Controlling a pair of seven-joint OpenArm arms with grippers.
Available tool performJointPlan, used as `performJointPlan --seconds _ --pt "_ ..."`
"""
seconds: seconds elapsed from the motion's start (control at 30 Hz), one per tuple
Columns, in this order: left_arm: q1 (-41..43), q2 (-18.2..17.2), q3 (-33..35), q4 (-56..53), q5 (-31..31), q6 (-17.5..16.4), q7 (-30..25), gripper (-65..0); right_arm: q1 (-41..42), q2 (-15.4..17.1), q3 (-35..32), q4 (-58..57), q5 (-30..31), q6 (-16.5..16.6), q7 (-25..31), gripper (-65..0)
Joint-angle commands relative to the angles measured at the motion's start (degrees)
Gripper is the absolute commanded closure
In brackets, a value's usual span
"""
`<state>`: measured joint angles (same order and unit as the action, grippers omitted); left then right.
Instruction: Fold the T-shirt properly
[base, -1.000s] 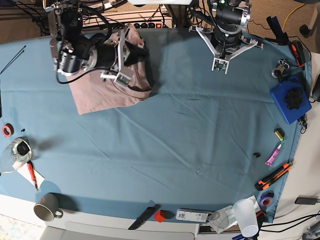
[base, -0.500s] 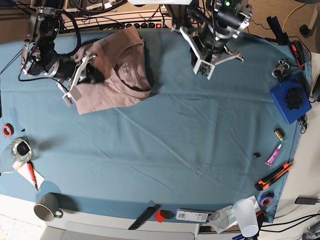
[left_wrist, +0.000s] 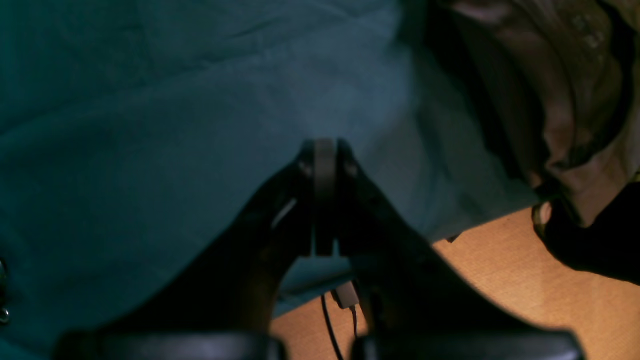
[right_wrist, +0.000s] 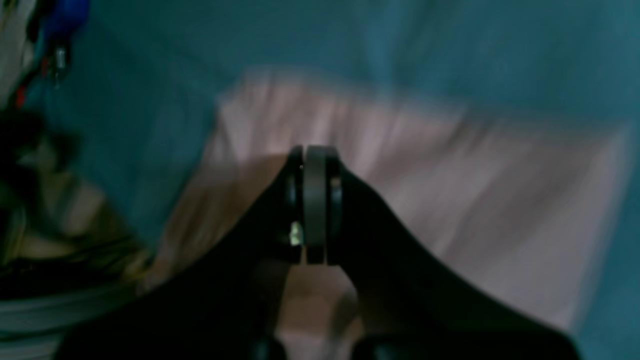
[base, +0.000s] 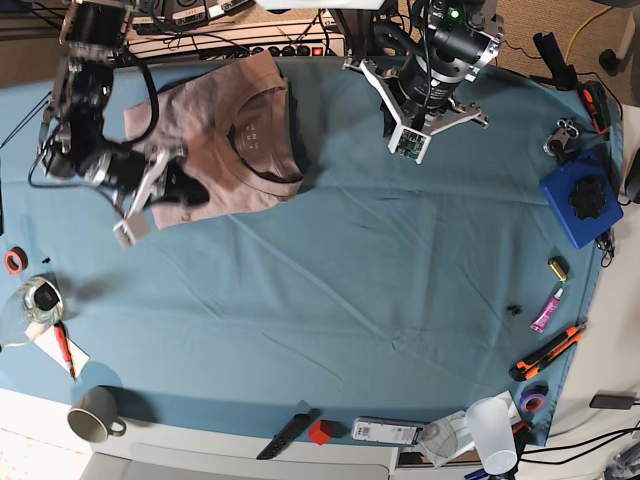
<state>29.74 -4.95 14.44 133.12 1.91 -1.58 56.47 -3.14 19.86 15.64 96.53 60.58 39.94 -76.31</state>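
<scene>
The T-shirt (base: 235, 140) lies at the far left part of the table cloth (base: 380, 260) as a compact, roughly rectangular bundle with the round collar showing on top. Layers appear stacked on one another, so the main folds are judged to be complete. The edges are not fully square and the fabric is wrinkled; any remaining work is judged to be minor straightening or flattening, then clearing both arms.

The right gripper (base: 130, 225) is well above the near left part of the T-shirt. In the right wrist view the right gripper (right_wrist: 315, 165) shows its jaws pressed together with no fabric between them, and the pink cloth lies beneath, blurred.

The left gripper (base: 408, 140) is over bare table cloth, well apart from the T-shirt. In the left wrist view the left gripper (left_wrist: 324, 155) has its jaws closed on nothing, with the T-shirt (left_wrist: 575, 100) visible at the upper right.

Neither gripper holds the garment. Tools, a mug (base: 92, 414) and a blue box (base: 580, 200) lie along the table edges, clear of the T-shirt.
</scene>
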Motion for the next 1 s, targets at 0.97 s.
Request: performJointPlan --seconds 0.97 --pt "7.34 0.15 -10.67 1.88 13.55 4.70 5.70 0.0 -14.45 5.68 29.38 16.09 7.61 0.06 -3.69 0.0"
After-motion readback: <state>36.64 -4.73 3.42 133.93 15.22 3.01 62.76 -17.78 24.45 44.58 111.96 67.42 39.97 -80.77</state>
